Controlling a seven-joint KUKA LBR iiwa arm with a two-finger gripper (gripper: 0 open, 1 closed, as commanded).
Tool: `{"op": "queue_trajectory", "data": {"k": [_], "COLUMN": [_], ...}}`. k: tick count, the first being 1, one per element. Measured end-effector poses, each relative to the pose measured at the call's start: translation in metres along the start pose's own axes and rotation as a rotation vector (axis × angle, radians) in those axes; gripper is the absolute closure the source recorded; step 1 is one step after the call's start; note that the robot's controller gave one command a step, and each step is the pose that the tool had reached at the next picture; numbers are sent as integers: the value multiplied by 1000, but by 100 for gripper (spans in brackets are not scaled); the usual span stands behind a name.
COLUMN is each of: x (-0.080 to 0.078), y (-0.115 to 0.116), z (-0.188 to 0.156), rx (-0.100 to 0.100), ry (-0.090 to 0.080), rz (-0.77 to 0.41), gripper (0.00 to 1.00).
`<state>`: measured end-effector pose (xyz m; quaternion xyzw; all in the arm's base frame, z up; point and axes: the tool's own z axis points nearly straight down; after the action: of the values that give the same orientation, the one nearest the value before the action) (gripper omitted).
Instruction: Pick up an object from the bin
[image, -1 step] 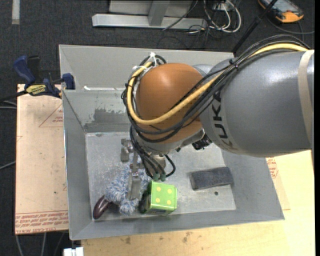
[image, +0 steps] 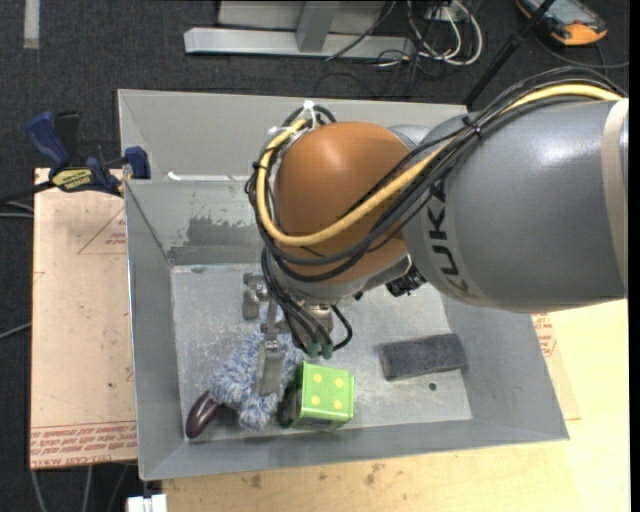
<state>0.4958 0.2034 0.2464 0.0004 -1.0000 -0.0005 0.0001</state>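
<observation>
My gripper (image: 270, 362) hangs below the arm's wrist at the front left of the bin. It is low over a blue-and-white woolly rope toy (image: 238, 378) and touches or nearly touches its right end. Just to the gripper's right lies a lime-green die with pale spots (image: 326, 394). At the rope toy's left end lies a small dark maroon oval thing (image: 200, 413).
A dark grey rectangular block (image: 422, 357) lies flat toward the right of the bin floor. The arm's big wrist, with its orange dome and cables, hides the middle and back of the bin. The bin's front wall runs close in front of the die and the rope toy.
</observation>
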Motion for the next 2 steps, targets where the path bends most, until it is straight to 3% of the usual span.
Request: {"op": "queue_trajectory", "data": {"k": [1,2], "x": [-5,-34], "y": [-42,-48], "z": [52,93], "rx": [-3,4], "ry": [-6,-1], "rz": [-16,-107], "gripper": [0,0]}}
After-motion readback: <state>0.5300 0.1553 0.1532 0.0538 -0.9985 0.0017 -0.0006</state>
